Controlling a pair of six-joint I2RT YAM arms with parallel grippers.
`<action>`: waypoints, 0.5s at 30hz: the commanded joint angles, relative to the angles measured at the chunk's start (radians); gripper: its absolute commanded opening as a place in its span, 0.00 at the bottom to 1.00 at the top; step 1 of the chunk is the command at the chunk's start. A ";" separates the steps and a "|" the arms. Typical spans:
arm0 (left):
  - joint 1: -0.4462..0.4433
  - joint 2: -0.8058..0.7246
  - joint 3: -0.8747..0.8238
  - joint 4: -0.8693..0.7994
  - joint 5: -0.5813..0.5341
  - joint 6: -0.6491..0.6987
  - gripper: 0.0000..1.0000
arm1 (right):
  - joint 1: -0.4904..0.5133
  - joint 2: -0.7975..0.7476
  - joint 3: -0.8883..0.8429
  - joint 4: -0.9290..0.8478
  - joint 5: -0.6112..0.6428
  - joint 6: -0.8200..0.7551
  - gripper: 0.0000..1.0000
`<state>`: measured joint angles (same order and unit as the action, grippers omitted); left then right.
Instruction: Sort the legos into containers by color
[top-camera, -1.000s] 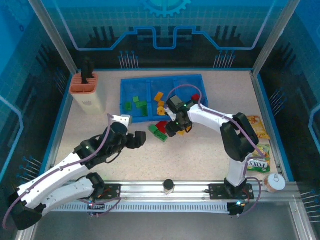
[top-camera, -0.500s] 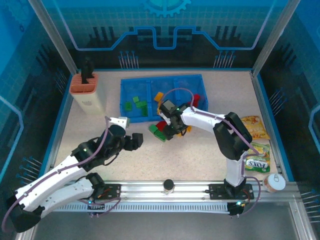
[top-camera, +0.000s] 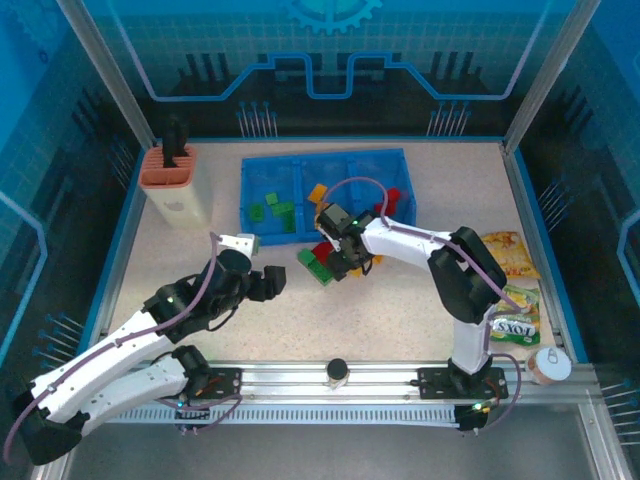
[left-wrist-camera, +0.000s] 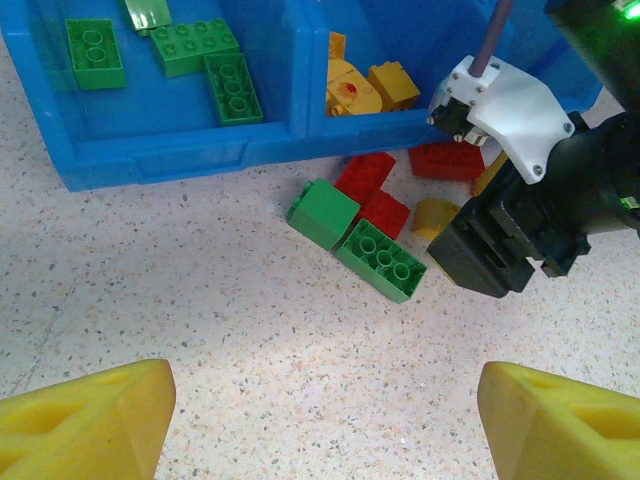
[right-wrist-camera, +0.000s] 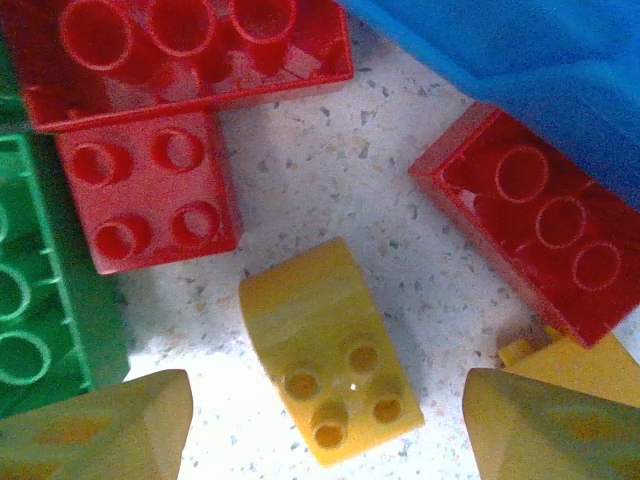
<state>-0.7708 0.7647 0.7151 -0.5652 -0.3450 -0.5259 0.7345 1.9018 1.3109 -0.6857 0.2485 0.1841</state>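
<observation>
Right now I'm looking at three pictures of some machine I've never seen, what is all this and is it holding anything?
Two white-and-black robot arms are bolted to a speckled table, each ending in a two-finger gripper. One picture looks down from above and behind; the other two come from wrist cameras, so yellow fingers frame them. A shallow blue plastic tray holds green bricks in its left compartment, yellow ones in the middle. Loose red, green and yellow plastic bricks lie in front of it. The right gripper hovers open over a small curved yellow brick; the left gripper hangs open nearby. Nothing is held.
</observation>
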 joint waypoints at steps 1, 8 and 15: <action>-0.007 -0.014 -0.019 -0.016 -0.020 -0.008 0.80 | -0.011 0.058 0.007 0.006 -0.011 0.018 0.69; -0.007 -0.024 -0.027 -0.021 -0.031 -0.005 0.80 | -0.004 0.041 -0.017 0.011 -0.042 0.030 0.42; -0.008 -0.014 -0.033 -0.009 -0.029 0.000 0.79 | 0.000 -0.090 0.159 -0.065 -0.002 0.016 0.22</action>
<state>-0.7719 0.7509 0.6979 -0.5720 -0.3553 -0.5255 0.7376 1.8965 1.3514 -0.7212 0.2268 0.2077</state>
